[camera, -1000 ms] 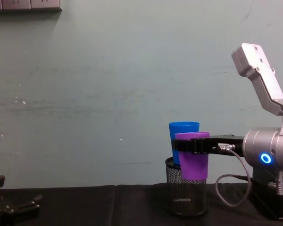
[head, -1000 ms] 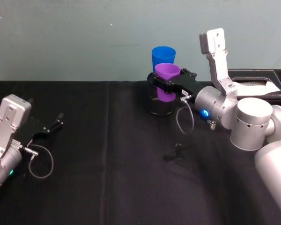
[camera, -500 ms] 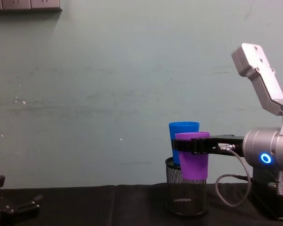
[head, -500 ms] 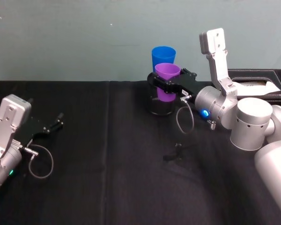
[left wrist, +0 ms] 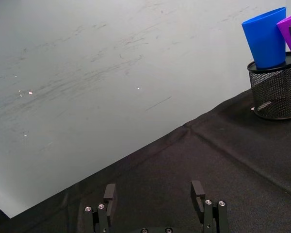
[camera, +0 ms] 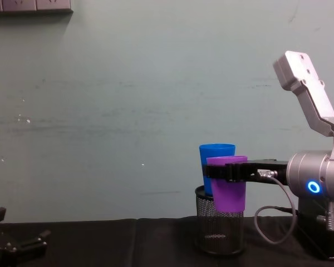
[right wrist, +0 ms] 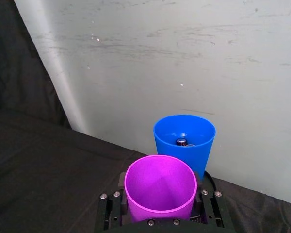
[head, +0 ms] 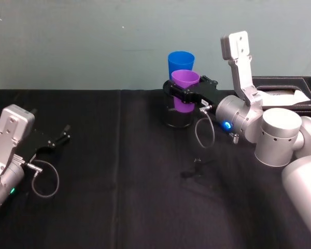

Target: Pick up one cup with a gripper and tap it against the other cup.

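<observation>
The purple cup (head: 185, 90) (camera: 229, 188) (right wrist: 158, 187) hangs upright in the air, with my right gripper (head: 182, 95) (camera: 227, 169) shut on it just under its rim. Right behind it the blue cup (head: 180, 64) (camera: 215, 167) (right wrist: 185, 142) (left wrist: 267, 37) stands upright on an upturned black wire-mesh pen holder (head: 177, 116) (camera: 219, 228) (left wrist: 276, 93). The two cups stand very close; I cannot tell if they touch. My left gripper (head: 66, 133) (left wrist: 155, 194) rests open near the table's left edge, far from both cups.
A black cloth covers the table (head: 119, 181). A dark box (head: 285, 93) with white paper in it sits at the back right behind my right arm. A pale wall closes off the back. A small dark crease or object (head: 194, 170) lies mid-table.
</observation>
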Action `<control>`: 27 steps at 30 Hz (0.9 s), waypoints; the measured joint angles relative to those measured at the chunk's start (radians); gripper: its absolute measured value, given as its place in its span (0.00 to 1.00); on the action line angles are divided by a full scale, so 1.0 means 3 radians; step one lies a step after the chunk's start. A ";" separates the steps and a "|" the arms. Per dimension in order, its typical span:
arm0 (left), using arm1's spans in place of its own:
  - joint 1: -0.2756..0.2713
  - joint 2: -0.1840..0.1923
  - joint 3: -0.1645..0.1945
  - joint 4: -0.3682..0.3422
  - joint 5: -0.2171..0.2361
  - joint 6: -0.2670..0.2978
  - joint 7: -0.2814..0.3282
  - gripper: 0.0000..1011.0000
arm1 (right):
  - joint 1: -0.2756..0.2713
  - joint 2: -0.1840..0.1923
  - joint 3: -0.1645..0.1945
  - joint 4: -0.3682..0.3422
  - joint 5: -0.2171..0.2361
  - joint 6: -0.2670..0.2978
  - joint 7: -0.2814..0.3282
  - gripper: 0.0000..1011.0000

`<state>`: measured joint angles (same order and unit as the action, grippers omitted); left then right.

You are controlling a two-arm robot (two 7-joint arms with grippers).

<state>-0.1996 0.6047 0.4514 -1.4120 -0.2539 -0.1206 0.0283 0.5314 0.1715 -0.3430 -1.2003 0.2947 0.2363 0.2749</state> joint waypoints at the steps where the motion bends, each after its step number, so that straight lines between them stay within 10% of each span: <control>1: 0.0000 0.0000 0.0000 0.0000 0.0000 0.0000 0.0000 0.99 | 0.0000 0.0000 0.0000 0.0000 0.0000 0.0000 0.0000 0.73; 27: 0.0000 0.0000 0.0000 0.0000 0.0000 0.0000 0.0000 0.99 | 0.0000 0.0000 0.0000 0.0000 0.0000 0.0000 0.0000 0.73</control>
<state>-0.1996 0.6047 0.4514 -1.4120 -0.2539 -0.1206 0.0283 0.5314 0.1715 -0.3430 -1.2003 0.2946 0.2363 0.2750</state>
